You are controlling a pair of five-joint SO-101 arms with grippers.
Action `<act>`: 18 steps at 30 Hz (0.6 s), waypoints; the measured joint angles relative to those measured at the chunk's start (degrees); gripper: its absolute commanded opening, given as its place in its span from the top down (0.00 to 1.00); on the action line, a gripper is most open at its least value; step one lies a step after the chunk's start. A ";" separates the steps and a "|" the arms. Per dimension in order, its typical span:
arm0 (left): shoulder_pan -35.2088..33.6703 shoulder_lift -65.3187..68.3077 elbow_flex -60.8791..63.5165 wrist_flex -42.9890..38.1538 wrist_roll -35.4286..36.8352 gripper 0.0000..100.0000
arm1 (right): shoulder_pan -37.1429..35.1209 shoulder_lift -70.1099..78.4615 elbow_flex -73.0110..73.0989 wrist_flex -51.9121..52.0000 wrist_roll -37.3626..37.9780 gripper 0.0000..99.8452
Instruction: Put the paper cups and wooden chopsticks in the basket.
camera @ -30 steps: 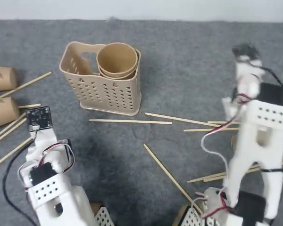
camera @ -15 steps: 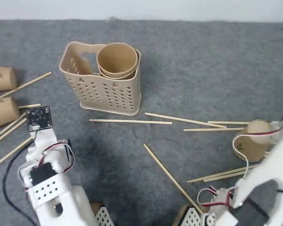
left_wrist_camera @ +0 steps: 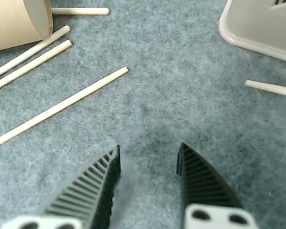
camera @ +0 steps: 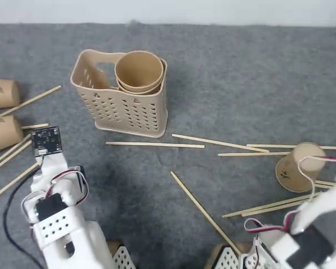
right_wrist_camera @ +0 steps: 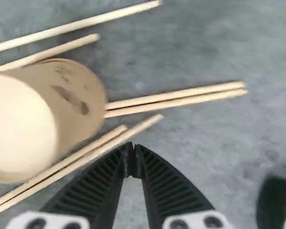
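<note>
Right gripper clenched empty just beside upside-down paper cup near right edge of table; left gripper released.

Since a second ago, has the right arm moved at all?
Yes. The right arm has pulled back toward its base, away from the basket, and it has uncovered the paper cup standing upside down.

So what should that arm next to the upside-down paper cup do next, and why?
Probably open the right end effector: its jaws are shut on nothing, tips by thin wooden chopsticks, while the tan paper cup stands upside down beside it, outside the beige perforated plastic basket. It needs open jaws to grasp either.
</note>
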 measured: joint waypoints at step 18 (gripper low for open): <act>0.00 0.00 0.00 0.00 0.00 0.81 | -40.79 -5.54 -0.79 5.45 -21.80 0.99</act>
